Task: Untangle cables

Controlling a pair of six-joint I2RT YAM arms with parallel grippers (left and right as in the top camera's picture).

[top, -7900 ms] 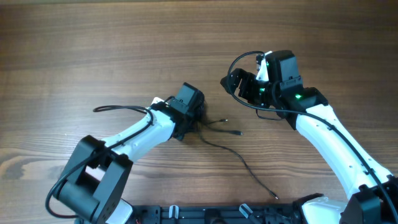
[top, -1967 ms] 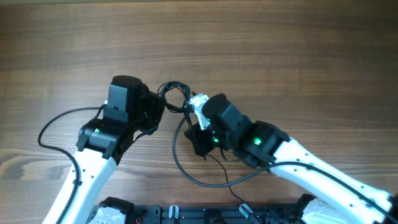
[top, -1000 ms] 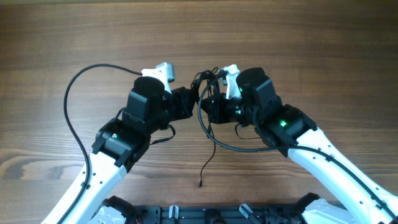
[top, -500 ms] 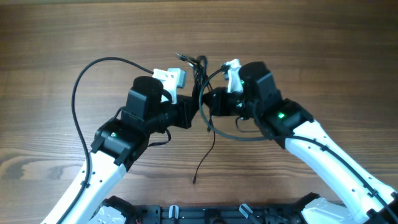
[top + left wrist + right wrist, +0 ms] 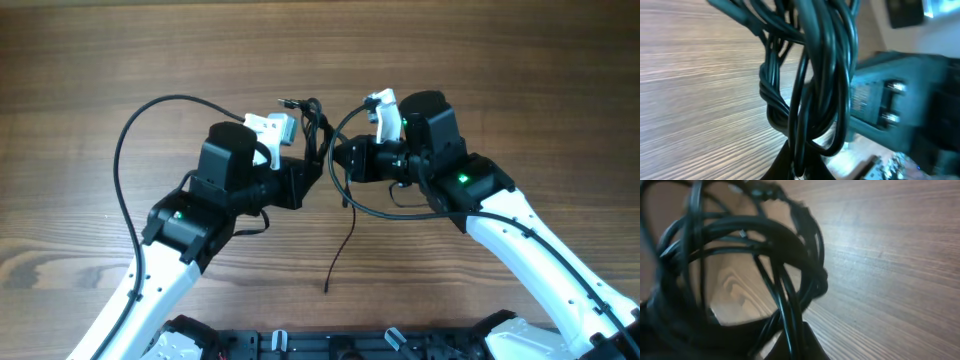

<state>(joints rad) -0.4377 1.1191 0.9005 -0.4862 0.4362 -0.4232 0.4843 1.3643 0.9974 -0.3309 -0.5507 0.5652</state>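
The cables [image 5: 316,120] are a knotted bunch of thin black cords held up between my two grippers at the table's middle. One loose tail [image 5: 343,245] hangs down to a small plug end near the front. My left gripper [image 5: 306,182] is shut on strands at the bunch's left side. My right gripper [image 5: 340,160] is shut on strands at its right side, a few centimetres away. In the left wrist view the cables [image 5: 810,75] loop upward out of the left gripper [image 5: 800,172]. In the right wrist view the cables [image 5: 765,245] form a ring above the right gripper [image 5: 797,347].
A thicker black arm cable [image 5: 125,170] arcs wide on the left, and another [image 5: 400,214] curves under the right wrist. The wooden table [image 5: 520,60] lies below. The right arm's housing [image 5: 905,100] fills the right side of the left wrist view.
The left gripper has carried the knotted bunch toward the table's far side, with the right gripper shifting left. The hanging tail has swung slightly. Both stay shut.
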